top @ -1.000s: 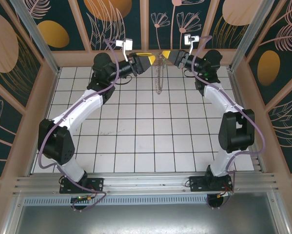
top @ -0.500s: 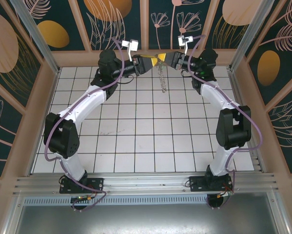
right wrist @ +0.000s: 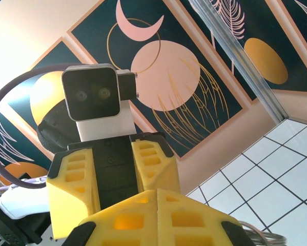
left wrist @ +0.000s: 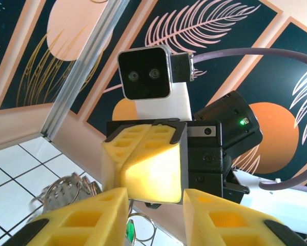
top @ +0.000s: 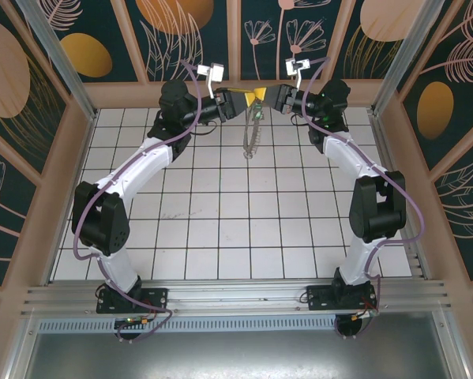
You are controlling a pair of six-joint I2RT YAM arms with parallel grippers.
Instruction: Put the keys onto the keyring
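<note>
Keyring (top: 252, 136) hangs pinched in right jaws overhead; left wrist adds spread left jaws, green key (left wrist: 128, 230).

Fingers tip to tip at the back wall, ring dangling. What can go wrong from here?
1. The left gripper and right gripper meet tip to tip; a small misalignment may jam them.
2. The keyring hangs loose in the air below them; any slip drops it.
3. The green key sits there, hold unclear; it may fall.

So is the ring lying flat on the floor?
No, the ring dangles in the air below where the two arms' jaws meet.
</note>
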